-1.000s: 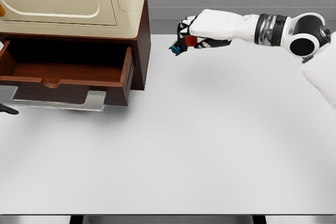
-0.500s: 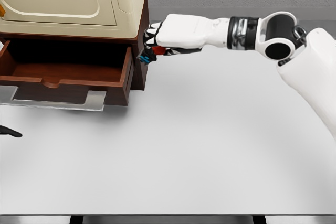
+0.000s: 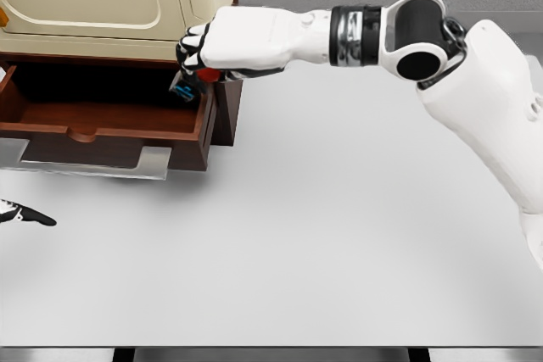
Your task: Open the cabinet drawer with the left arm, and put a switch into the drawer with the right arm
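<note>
The cabinet drawer (image 3: pixel 110 116) stands pulled out, so the opening step looks done, and the step in hand is the placing. The right hand (image 3: pixel 204 52) reaches from the right and is clenched around the switch (image 3: pixel 188 86), a small object with a red part and a blue end showing under the fingers. The hand is over the right back corner of the drawer, and the open cavity lies just below and to its left. I think the next move needs a little more travel to the left and down before the fingers release. Only a dark fingertip of the left hand (image 3: pixel 25 216) shows far below; its grip I cannot tell.
</note>
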You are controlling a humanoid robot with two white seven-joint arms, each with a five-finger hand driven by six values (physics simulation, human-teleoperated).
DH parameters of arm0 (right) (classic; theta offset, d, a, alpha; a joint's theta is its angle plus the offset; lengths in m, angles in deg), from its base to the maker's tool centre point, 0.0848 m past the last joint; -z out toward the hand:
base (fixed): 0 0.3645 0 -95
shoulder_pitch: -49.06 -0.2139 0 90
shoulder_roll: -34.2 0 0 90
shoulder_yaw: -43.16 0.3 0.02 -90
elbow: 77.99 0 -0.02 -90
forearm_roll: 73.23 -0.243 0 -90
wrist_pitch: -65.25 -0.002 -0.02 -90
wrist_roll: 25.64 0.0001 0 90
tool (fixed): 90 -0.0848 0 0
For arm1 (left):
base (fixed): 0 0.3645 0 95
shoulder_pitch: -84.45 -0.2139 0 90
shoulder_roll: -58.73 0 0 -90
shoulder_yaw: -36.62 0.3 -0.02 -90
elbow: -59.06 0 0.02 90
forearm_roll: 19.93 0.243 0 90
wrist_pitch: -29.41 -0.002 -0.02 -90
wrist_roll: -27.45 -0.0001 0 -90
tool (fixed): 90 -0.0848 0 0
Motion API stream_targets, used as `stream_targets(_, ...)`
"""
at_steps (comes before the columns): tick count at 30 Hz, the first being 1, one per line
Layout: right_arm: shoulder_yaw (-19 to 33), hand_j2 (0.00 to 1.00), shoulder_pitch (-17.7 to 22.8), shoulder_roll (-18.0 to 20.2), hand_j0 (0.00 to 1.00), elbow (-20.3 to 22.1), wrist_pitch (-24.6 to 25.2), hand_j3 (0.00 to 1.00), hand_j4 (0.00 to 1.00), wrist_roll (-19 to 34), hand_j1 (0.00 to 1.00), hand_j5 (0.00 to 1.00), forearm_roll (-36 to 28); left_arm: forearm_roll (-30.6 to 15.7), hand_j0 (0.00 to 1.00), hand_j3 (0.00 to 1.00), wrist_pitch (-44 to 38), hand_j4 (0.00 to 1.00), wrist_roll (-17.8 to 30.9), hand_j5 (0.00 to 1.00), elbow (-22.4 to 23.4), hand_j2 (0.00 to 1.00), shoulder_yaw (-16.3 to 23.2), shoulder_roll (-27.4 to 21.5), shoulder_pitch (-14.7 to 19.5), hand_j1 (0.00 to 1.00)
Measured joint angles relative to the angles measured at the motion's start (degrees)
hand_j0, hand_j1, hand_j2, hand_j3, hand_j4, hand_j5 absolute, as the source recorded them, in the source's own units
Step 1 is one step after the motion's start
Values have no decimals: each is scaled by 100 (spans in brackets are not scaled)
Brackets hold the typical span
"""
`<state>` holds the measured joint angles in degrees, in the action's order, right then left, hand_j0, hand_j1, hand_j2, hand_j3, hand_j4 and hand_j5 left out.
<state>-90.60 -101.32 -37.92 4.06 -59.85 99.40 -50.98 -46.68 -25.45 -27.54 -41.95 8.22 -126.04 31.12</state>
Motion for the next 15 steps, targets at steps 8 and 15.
stream_targets(8, -420, 20, -255, -676, 20, -625, -6, 20, 20, 3, 20, 20, 100, 16, 100, 100, -2, 100, 0, 100, -3, 100, -6, 473, -2, 100)
stream_targets(15, -585, 21, -413, -1068, 21, -1107, -3, 21, 21, 1, 21, 21, 164, 85, 100, 100, -2, 100, 0, 100, -5, 100, -24, 1166, 7, 100)
